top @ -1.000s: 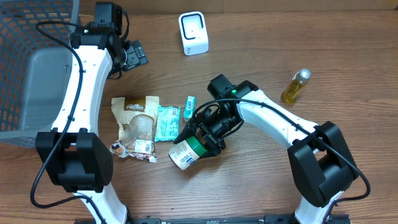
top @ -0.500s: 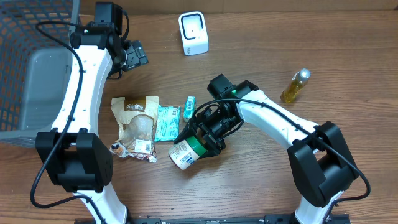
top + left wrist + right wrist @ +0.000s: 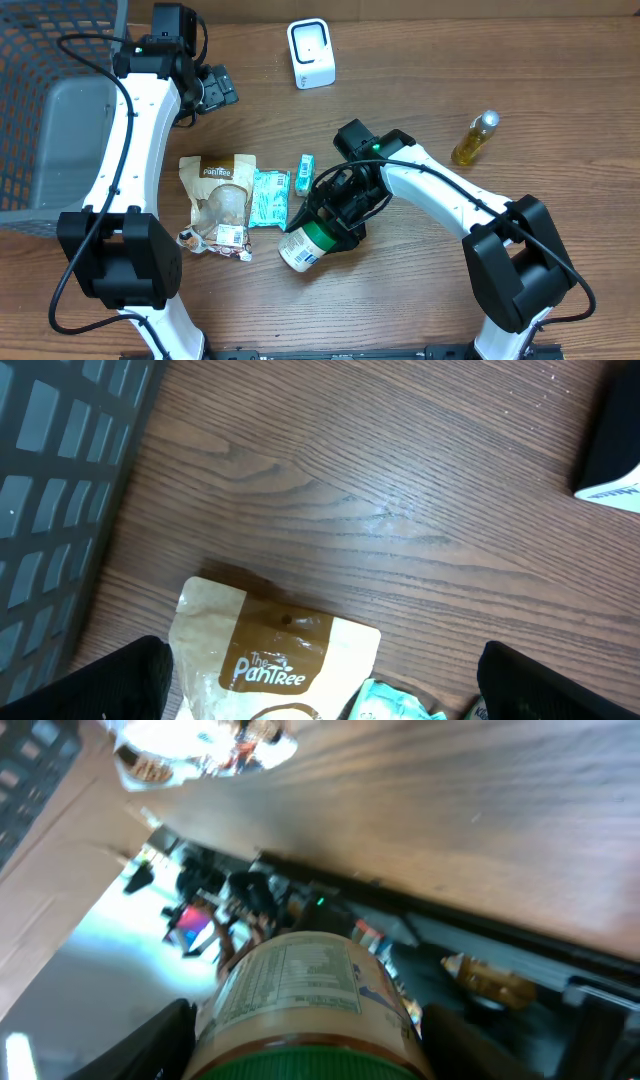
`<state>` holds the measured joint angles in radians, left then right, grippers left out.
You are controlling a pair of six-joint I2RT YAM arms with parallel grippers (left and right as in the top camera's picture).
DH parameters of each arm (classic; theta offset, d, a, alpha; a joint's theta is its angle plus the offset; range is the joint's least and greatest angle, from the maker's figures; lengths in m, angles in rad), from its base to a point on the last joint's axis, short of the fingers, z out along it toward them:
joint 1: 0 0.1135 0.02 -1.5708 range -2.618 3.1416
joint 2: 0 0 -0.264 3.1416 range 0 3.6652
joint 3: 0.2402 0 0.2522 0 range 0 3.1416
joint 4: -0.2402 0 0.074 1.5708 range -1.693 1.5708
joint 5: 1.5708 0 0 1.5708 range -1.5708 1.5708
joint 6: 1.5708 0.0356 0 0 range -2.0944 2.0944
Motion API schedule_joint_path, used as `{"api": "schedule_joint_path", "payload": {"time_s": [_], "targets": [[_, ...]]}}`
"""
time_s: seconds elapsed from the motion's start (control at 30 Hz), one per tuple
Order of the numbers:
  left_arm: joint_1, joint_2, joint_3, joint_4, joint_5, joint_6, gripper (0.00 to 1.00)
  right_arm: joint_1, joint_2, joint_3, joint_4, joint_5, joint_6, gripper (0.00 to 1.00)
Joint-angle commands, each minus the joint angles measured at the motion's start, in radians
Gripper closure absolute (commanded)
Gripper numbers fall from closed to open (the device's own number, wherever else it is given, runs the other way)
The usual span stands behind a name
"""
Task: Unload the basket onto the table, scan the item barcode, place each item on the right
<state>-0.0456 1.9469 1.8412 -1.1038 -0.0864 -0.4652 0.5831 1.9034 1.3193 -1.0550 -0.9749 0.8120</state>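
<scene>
Wooden table [image 3: 430, 70] with a white scanner [image 3: 311, 53] at its far side. Well apart from the scanner, toward the robot, the right gripper [image 3: 335, 215] grips the jar [image 3: 303, 246] near its green lid, base pointing away from the scanner. The left gripper [image 3: 215, 88] gapes wide, empty.

Even bright light, soft shadows, right wrist blurred

1. Open tabletop [image 3: 400, 80] between scanner [image 3: 311, 54] and bottle [image 3: 474, 138].
2. Pouch [image 3: 220, 195] and packets [image 3: 268, 196] crowd the jar's [image 3: 300, 248] left side.
3. Basket [image 3: 40, 60] walls the left edge.
4. Right arm [image 3: 440, 195] spans from jar to lower right.
</scene>
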Motion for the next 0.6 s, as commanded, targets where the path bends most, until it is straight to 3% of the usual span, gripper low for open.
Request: {"api": "schedule_joint_path", "payload": {"time_s": [0.0,0.57], "targets": [[0.0,-0.013,0.019,0.001,0.005,-0.01,0.0,-0.003,-0.029,0.016,0.002,0.063,0.003,0.73],[0.0,-0.013,0.019,0.001,0.005,-0.01,0.0,-0.003,-0.029,0.016,0.01,0.472,0.003,0.76]]}}
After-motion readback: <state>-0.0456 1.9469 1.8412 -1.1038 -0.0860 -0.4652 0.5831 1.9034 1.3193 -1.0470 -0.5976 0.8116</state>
